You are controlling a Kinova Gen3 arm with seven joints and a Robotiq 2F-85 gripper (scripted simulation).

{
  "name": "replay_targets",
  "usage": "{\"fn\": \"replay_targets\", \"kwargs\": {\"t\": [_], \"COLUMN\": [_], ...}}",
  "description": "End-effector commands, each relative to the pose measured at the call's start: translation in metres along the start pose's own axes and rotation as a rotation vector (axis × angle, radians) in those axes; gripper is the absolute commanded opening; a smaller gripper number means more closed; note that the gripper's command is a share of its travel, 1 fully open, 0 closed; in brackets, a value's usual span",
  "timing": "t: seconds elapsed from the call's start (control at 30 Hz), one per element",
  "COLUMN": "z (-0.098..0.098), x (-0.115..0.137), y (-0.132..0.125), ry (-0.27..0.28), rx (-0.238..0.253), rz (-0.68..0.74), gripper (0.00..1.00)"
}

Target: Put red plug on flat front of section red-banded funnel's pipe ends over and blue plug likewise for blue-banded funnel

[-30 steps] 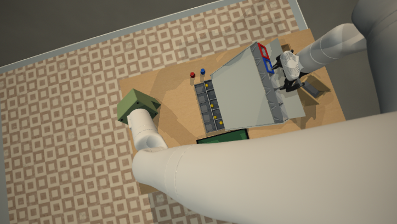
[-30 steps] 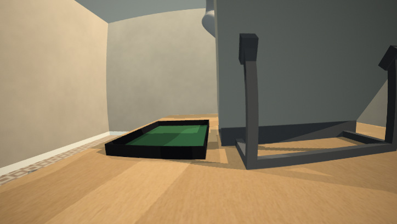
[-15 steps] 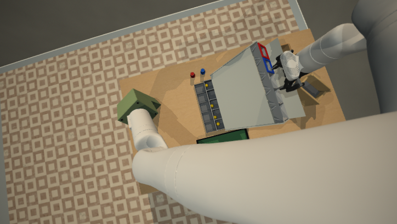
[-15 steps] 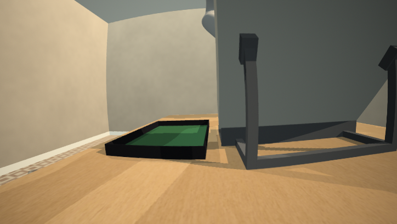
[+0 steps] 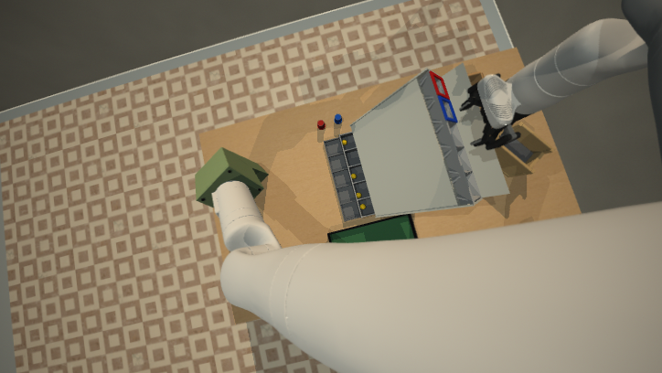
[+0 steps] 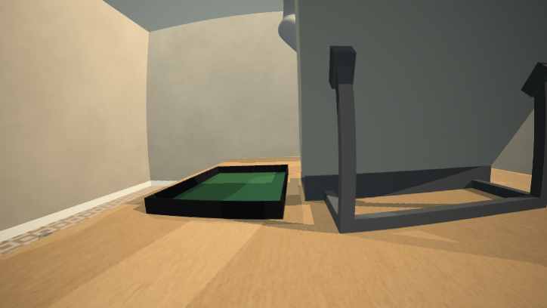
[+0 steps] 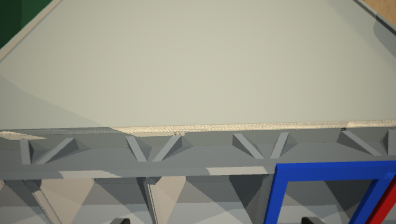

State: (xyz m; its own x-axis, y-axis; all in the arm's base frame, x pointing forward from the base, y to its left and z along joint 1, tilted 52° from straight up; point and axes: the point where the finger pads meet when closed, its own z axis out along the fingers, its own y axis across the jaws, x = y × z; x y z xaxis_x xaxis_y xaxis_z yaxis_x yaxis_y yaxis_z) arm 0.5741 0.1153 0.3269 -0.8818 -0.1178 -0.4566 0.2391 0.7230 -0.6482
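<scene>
The red plug (image 5: 321, 123) and the blue plug (image 5: 337, 118) stand upright on the wooden table (image 5: 296, 185), beside the end of the sectioned catch tray (image 5: 336, 180). Several yellow marbles (image 5: 353, 175) lie in the tray's back sections, at the foot of the sloped grey cover (image 5: 398, 148) (image 7: 200, 65). A row of funnels runs along the cover's top. The red-banded funnel (image 5: 437, 84) (image 7: 387, 205) is at the end, with the blue-banded funnel (image 5: 447, 111) (image 7: 325, 172) next to it. My gripper (image 5: 473, 123) is open and empty. It hangs behind the funnel row, near the blue-banded funnel and its plain neighbour.
A black tray with a green floor (image 5: 370, 229) (image 6: 229, 187) lies at the table edge beside the cover. A dark grey frame (image 6: 346, 152) stands behind the cover. A dark grey object (image 5: 520, 150) lies under my wrist. My arm's green base (image 5: 229, 174) sits at the table's left.
</scene>
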Motion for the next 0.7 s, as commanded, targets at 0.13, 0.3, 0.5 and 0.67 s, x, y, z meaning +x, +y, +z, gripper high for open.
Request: {"fn": "replay_targets", "kwargs": {"t": [0.13, 0.3, 0.5, 0.67], "z": [-0.004, -0.004, -0.008, -0.009], "x": [0.0, 0.0, 0.074, 0.114], "y": [0.0, 0.0, -0.001, -0.001], "ry": [0.001, 0.001, 0.001, 0.001], "rx": [0.001, 0.001, 0.001, 0.001], "rz": [0.0, 0.0, 0.0, 0.0], "gripper": [1.0, 1.0, 1.0, 1.0]}}
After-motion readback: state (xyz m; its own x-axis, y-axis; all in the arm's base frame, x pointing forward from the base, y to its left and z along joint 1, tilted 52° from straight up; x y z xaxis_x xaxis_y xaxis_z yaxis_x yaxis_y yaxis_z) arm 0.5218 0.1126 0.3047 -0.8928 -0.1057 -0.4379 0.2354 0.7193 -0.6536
